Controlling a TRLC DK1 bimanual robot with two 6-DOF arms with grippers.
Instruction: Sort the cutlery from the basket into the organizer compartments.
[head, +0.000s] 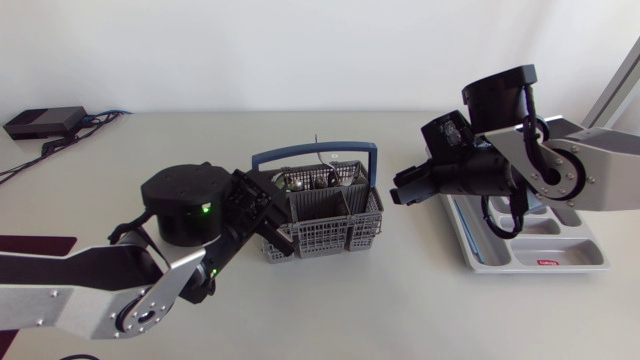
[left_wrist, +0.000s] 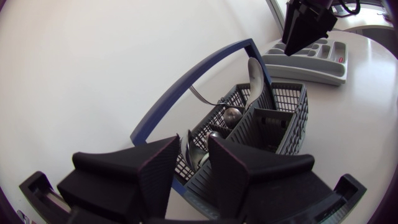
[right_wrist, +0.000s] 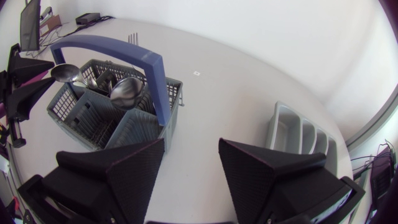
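**Left fingers spread at the basket's end, right fingers held empty**

The left gripper (left_wrist: 194, 155) is seen right at the near end of the grey cutlery basket (head: 330, 238), and its fingers are spread apart with nothing pinched. Spoon bowls (left_wrist: 191, 146) can be made out in the gap just ahead of the fingertips. No contact from both sides can be seen, so a pick appears to be lined up, not made. The cutlery is all kept standing in the basket under its blue handle (head: 315, 150). Spoons (right_wrist: 127, 92) are leaned against the dividers, and fork tines (right_wrist: 132, 38) are poked up at the far side.

The right gripper (right_wrist: 189, 155) is held above the bare table with its fingers wide apart and empty. The basket lies ahead of one finger, the grey organizer (head: 520, 265) ahead of the other. This placing between the two is judged to suit a handover or the carry to a compartment. Nothing can be seen in the visible compartments, so the sorting looks barely begun.
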